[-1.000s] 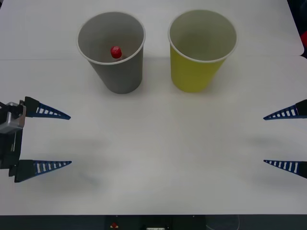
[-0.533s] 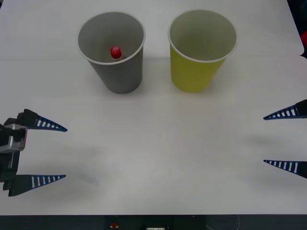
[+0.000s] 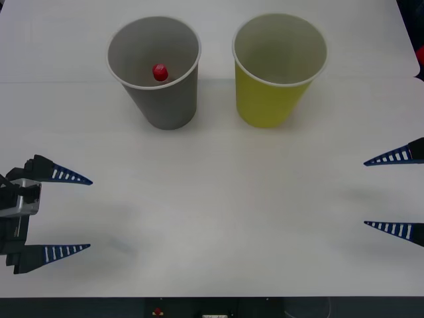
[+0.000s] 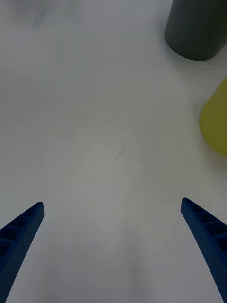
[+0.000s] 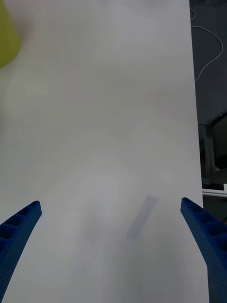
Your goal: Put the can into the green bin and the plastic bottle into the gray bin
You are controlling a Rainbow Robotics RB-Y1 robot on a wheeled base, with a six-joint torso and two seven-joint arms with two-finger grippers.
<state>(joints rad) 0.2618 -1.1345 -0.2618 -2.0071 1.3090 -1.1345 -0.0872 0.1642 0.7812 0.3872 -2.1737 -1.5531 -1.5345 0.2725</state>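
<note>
The left gripper hovers well above the table at the robot's near left, its blue ribbed fingers spread wide apart and holding nothing. The right gripper hangs at the far right, fingers likewise parted and empty.

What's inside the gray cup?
Inside the gray bin you can see the red cap of the plastic bottle. The rest of the bottle is hidden by the cup's wall.
</note>
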